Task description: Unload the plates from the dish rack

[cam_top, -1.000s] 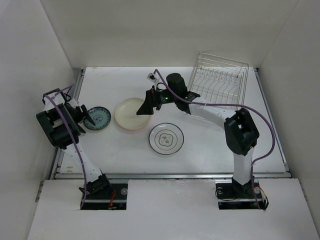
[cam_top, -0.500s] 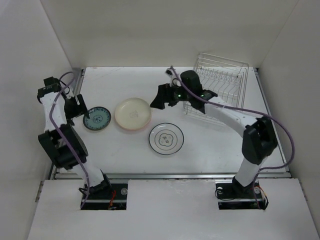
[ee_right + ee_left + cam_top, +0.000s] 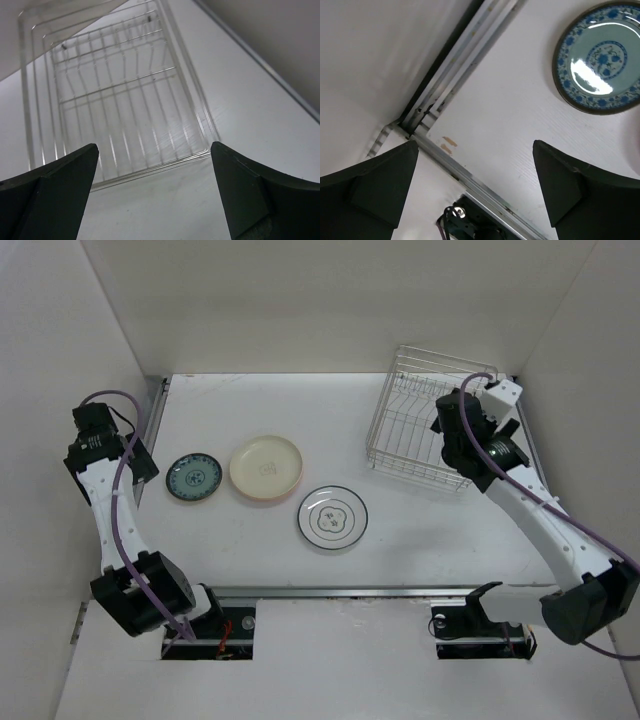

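My left pincer and right pincer: both released.
Right pincer faces the dish rack; teal plate, cream plate and white plate (dark-rimmed) lie flat on the worktop.

The left claw, a second ago at the left rim of the teal plate, has lifted off and pulled back to the left edge of the desk. Its jaws spread wider on the way, and the plate now lies apart from it. The right claw has left the right rim of the cream plate, which now shows whole, and swung right to hang over the dish rack, its elbow dropped toward the near right corner.
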Controlling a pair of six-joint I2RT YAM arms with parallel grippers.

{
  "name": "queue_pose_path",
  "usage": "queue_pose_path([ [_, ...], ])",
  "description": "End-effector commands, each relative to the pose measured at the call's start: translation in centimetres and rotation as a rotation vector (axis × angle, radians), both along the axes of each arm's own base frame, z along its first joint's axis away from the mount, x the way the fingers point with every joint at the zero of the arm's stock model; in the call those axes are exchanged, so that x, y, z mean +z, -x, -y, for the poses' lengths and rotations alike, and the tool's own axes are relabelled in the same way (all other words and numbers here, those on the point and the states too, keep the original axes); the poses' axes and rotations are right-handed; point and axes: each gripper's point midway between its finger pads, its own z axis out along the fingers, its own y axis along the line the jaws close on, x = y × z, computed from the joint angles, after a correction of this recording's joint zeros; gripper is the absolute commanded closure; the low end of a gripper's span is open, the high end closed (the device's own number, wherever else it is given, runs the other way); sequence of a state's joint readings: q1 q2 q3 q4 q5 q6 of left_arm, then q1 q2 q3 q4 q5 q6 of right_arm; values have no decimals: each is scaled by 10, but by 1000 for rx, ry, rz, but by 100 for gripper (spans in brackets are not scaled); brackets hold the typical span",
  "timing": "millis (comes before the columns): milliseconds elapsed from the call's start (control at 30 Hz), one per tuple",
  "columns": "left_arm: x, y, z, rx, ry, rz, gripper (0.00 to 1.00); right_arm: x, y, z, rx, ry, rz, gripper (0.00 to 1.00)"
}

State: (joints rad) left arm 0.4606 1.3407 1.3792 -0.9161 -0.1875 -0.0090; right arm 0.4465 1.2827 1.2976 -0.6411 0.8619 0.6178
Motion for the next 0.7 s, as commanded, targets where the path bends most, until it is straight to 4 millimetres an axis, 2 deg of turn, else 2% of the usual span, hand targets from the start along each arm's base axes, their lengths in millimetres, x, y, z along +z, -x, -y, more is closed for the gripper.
queue_pose_path([
  [0, 33, 19, -18, 139, -156, 111, 2, 25, 32, 43, -219, 51, 108, 0],
  [67, 45, 23, -17, 142, -179, 166, 0, 32, 37, 45, -220, 37, 132, 0],
  [133, 46, 27, -14, 143, -183, 174, 0, 33, 42, 47, -220, 41, 125, 0],
  [667, 39, 34, -10, 115, -187, 165, 0, 42, 55, 49, -192, -22, 172, 0],
])
